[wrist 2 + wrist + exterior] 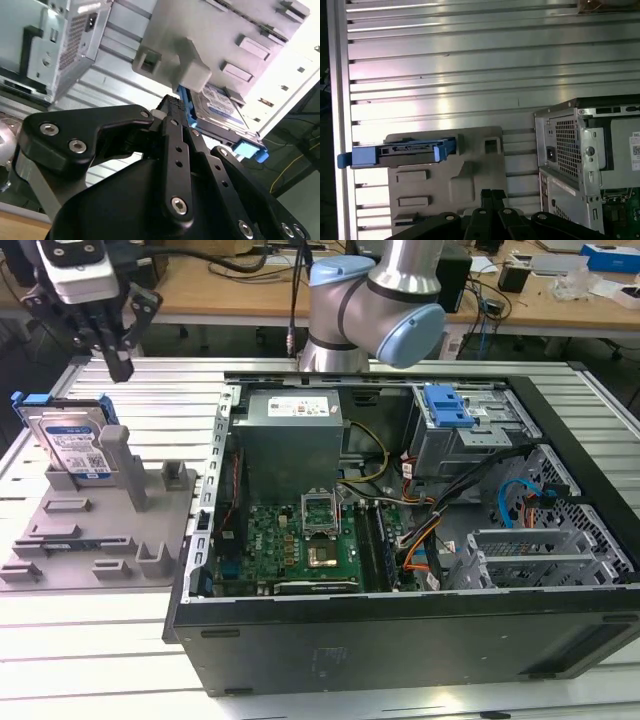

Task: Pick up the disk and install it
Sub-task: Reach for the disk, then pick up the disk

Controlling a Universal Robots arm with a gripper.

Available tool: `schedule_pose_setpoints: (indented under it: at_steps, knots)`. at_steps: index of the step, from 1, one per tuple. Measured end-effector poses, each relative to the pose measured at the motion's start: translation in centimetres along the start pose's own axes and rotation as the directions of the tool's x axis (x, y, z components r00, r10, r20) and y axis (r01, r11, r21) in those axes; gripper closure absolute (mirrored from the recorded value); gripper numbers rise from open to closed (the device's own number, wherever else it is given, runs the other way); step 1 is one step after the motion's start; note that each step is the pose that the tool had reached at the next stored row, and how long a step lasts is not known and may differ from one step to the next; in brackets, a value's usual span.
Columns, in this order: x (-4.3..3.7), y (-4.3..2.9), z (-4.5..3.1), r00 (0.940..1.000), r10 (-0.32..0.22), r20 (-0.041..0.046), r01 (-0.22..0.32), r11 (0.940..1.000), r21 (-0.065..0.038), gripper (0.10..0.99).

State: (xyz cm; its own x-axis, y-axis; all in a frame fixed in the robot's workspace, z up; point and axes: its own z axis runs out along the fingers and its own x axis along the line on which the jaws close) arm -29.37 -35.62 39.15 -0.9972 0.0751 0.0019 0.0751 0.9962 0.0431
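Disk stands on edge in a slot of the grey fixture, roughly upright, on the slatted aluminium table at the exterior view's left, well apart from the open computer case where it is meant to go. The gripper hangs above the fixture, higher than the disk and a little toward the exterior view's right of it, touching nothing. Its black fingers look closed against each other with nothing between them; in the first wrist view the two tips meet just over the fixture's near side. From there the disk lies ahead of the fingers across the fixture, showing only its thin upper edge: a long blue strip whose long axis runs parallel to the table's slats. In the second wrist view the disk sits just beyond the fingertips, label side showing, blue carrier around it. By my judgement the pick-up has not yet begun.
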Motion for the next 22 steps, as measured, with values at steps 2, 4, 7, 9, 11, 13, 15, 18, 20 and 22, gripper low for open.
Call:
schedule_pose_setpoints:
  at_steps: [2, 4, 7, 9, 11, 13, 15, 18, 20, 22]
  knots:
    - [0.9, 0.22, 0.03, 1.0, 0.0, -0.0011, 0.0, 1.0, 0.0, 0.98]
    - [2.42, 0.6, 0.07, 1.0, 0.0, -0.0032, 0.0, 1.0, 0.0, 0.98]
    - [4.03, 1.11, 0.13, 1.0, 0.0, -0.0048, 0.0, 1.0, 0.0, 0.98]
    - [4.77, 1.54, 0.17, 1.0, 0.0, -0.0049, 0.0, 1.0, 0.0, 0.98]
    - [5.88, 2.24, 0.25, 1.0, 0.0, -0.0048, 0.0, 1.0, 0.0, 0.98]
    - [6.13, 2.33, 0.27, 1.0, 0.0, -0.0049, 0.0, 1.0, 0.0, 0.98]
    - [6.15, 2.33, 0.27, 1.0, 0.0, -0.0049, 0.0, 1.0, 0.0, 0.98]
    - [6.18, 2.33, 0.28, 1.0, 0.0, -0.0049, 0.0, 1.0, 0.0, 0.98]
    - [6.19, 2.33, 0.28, 1.0, 0.0, -0.0049, 0.0, 1.0, 0.0, 0.98]
    - [6.19, 2.32, 0.28, 1.0, 0.0, -0.0049, 0.0, 1.0, 0.0, 0.98]
